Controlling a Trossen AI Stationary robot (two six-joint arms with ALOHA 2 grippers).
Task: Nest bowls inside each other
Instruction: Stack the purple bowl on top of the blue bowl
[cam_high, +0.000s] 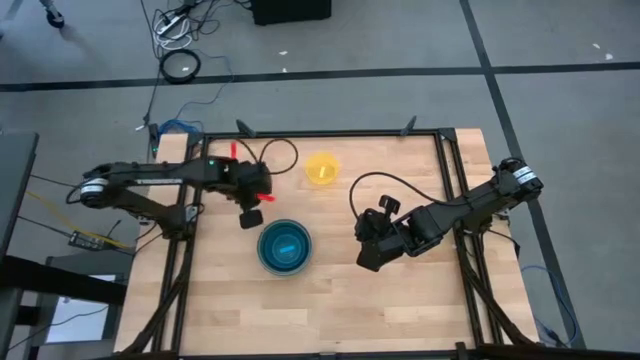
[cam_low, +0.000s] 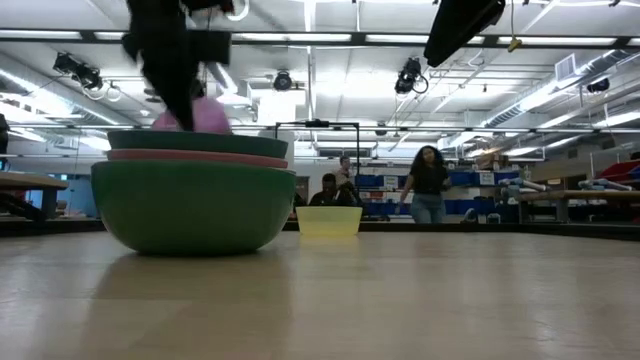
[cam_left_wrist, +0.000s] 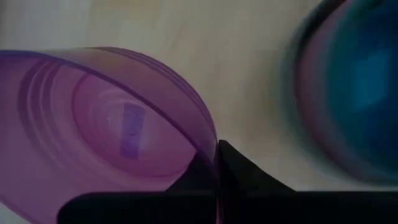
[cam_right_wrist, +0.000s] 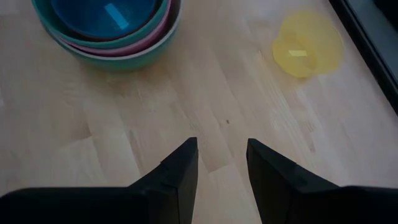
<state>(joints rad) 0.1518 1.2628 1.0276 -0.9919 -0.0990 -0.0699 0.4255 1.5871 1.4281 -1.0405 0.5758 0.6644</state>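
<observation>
Between left wrist fingers (cam_left_wrist: 205, 171), purple bowl (cam_left_wrist: 106, 130).

Bright, even light falls from ceiling strip lamps (cam_low: 330, 50) far behind the table (cam_high: 330, 300), casting only soft shadows. The left wrist view is motion-blurred; the bowl stack (cam_left_wrist: 106, 124) looks smeared.

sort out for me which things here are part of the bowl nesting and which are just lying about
Part of the job:
- nested stack of bowls, blue innermost
- purple bowl, pinched at its rim by the shut left gripper
- yellow bowl, alone on the table
- right gripper, open, waiting beside the stack

Just lying about:
- cable coil on the floor
- people in the room behind
</observation>
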